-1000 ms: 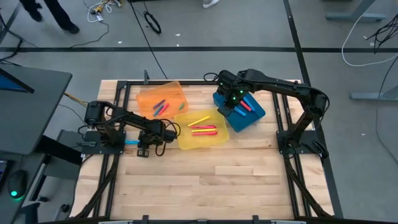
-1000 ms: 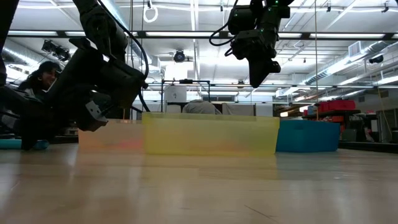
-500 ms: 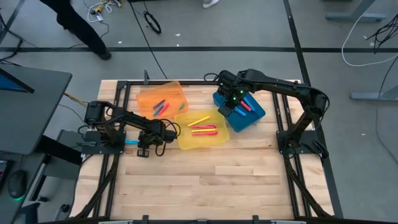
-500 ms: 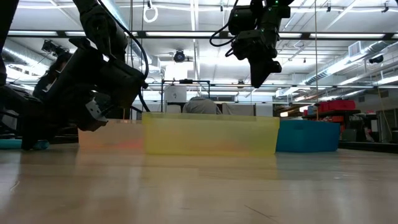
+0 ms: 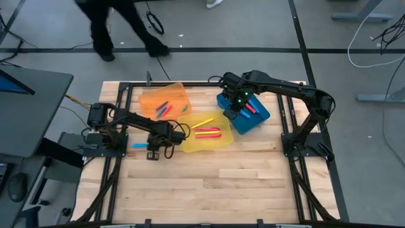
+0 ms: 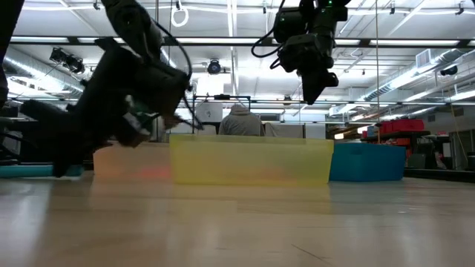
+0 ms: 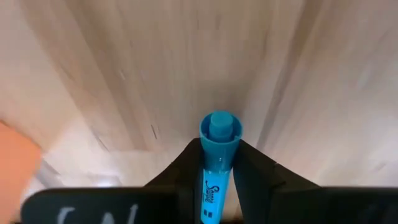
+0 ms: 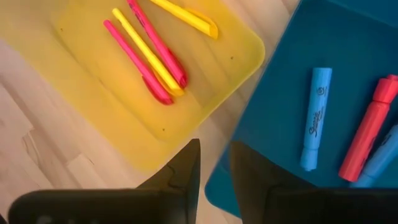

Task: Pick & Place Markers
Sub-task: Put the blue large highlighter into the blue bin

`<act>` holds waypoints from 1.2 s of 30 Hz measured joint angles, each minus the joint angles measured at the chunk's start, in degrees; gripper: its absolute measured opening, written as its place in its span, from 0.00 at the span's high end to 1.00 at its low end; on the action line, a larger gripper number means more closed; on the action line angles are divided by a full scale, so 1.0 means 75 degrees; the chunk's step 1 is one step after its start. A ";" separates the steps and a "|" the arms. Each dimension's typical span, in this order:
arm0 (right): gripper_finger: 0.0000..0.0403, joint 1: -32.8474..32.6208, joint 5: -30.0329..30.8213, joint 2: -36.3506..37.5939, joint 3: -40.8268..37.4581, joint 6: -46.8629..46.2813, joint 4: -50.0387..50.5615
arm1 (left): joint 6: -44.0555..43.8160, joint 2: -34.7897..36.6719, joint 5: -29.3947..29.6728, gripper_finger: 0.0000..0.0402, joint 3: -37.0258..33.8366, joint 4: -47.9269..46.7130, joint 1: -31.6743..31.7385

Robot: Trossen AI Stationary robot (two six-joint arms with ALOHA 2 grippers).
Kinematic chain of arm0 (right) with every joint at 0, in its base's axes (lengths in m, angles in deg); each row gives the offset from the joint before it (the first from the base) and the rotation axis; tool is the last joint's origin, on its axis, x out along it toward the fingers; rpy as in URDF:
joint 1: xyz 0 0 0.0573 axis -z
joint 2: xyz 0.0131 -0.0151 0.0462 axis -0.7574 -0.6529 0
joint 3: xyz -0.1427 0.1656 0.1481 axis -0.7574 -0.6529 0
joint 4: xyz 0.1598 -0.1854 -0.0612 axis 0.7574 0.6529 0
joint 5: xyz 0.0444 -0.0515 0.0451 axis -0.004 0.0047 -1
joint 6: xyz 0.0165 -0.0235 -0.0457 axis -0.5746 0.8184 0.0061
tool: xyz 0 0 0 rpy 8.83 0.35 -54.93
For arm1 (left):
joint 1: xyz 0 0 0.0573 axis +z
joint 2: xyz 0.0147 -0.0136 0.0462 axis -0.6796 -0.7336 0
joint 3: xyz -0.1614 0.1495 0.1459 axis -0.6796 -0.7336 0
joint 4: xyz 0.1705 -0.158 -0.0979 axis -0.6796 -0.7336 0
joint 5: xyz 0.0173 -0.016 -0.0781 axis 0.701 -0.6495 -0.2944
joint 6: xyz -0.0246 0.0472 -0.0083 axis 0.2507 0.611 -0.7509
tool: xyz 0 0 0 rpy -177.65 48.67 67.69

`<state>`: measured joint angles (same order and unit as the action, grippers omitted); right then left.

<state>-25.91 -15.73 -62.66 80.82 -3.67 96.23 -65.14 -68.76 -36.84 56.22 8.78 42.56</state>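
The left gripper (image 7: 219,180) is clamping a blue marker (image 7: 216,167) between its fingers, cap poking out ahead over bare table (image 7: 155,74), so it should be gripping firmly and travelling level over the table, while at the blue bin (image 5: 243,113) the right gripper (image 8: 214,180) is hovering empty, slightly parted.

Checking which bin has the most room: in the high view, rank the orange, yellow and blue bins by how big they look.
1. yellow bin
2. orange bin, close to the yellow, so unsure
3. blue bin, partly hidden by the right gripper, so also unsure
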 joint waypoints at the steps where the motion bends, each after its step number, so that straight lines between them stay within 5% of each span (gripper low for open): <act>1: 0.78 0.0000 0.0000 0.0000 0.0000 0.0000 0.0042 | -0.0017 0.0003 0.0003 0.82 0.0133 -0.0021 0.0000; 23: 0.78 -0.0003 0.0084 0.0561 0.0000 0.0153 0.0791 | -0.0438 0.0346 0.1111 0.82 0.4372 -0.2521 0.0021; 36: 0.78 -0.0015 0.0299 0.1727 0.0000 0.0335 0.0469 | -0.1220 0.0959 0.2339 0.81 0.7276 -0.2395 0.0386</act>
<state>-26.02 -13.49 -49.71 80.82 -1.15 99.75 -74.29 -61.57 -19.30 110.80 -9.19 45.46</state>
